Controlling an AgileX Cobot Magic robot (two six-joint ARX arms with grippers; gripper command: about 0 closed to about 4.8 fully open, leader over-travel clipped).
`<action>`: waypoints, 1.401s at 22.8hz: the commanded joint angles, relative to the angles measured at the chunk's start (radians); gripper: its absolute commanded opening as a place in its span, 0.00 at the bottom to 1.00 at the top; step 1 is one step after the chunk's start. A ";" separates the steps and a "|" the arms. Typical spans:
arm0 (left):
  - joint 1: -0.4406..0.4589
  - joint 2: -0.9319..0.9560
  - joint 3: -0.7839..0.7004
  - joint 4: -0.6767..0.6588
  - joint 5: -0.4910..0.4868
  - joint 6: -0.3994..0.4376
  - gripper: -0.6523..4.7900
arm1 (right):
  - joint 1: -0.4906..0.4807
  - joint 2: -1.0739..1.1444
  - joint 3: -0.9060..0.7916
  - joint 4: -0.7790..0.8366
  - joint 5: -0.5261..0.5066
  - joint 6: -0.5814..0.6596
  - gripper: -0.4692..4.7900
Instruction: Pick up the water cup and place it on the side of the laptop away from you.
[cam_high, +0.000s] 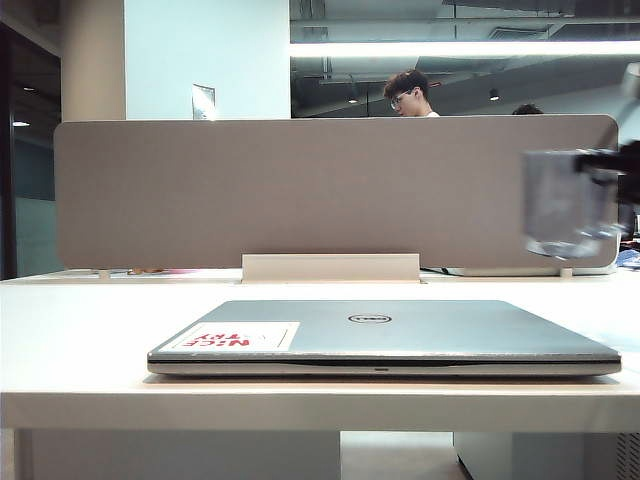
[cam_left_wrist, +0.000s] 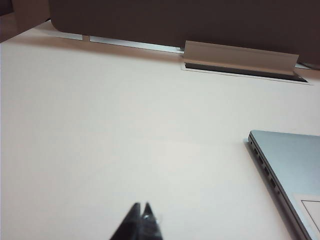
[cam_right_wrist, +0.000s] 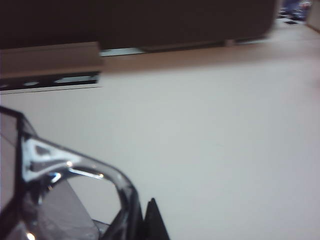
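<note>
Exterior view: the laptop (cam_high: 385, 338) lies closed and flat at the centre of the bench (cam_high: 60, 330), lid up, round logo near the lid's middle and a white sticker (cam_high: 237, 337) with red letters toward its 9 o'clock end. At 3 o'clock from the laptop and raised well clear of the bench, the cup (cam_high: 562, 205) hangs as a blurred, clear, squarish shape in front of the grey divider (cam_high: 300, 190), carried by my right gripper (cam_high: 605, 165), whose dark body enters from the frame's edge; the cup touches neither laptop nor bench. A pale cable-tray flap (cam_high: 330, 267) stands at 12 o'clock from the laptop, at the divider's foot. A person with glasses (cam_high: 408, 93) shows above the divider. Right wrist view: my right gripper (cam_right_wrist: 145, 220) has its jaws pinching the cup (cam_right_wrist: 75, 190); the cup's clear wall and curved handle fill the near corner, one dark fingertip (cam_right_wrist: 154, 222) against it, with bare bench (cam_right_wrist: 215, 135) below. Left wrist view: my left gripper (cam_left_wrist: 141, 220) has its jaws pressed together, holding nothing, over bare bench (cam_left_wrist: 100, 125), well apart from the laptop (cam_left_wrist: 292, 170), whose ported side edge is seen; the flap (cam_left_wrist: 240, 57) lies beyond.
</note>
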 joint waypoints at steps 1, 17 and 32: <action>0.000 0.001 0.003 0.000 0.004 -0.003 0.11 | 0.053 0.003 0.103 -0.100 -0.014 0.000 0.09; 0.000 0.001 0.003 -0.024 0.003 -0.003 0.11 | 0.194 0.278 0.558 -0.319 -0.059 0.000 0.09; 0.000 0.001 0.003 -0.024 -0.001 -0.003 0.11 | 0.238 0.533 0.710 -0.293 -0.166 0.064 0.09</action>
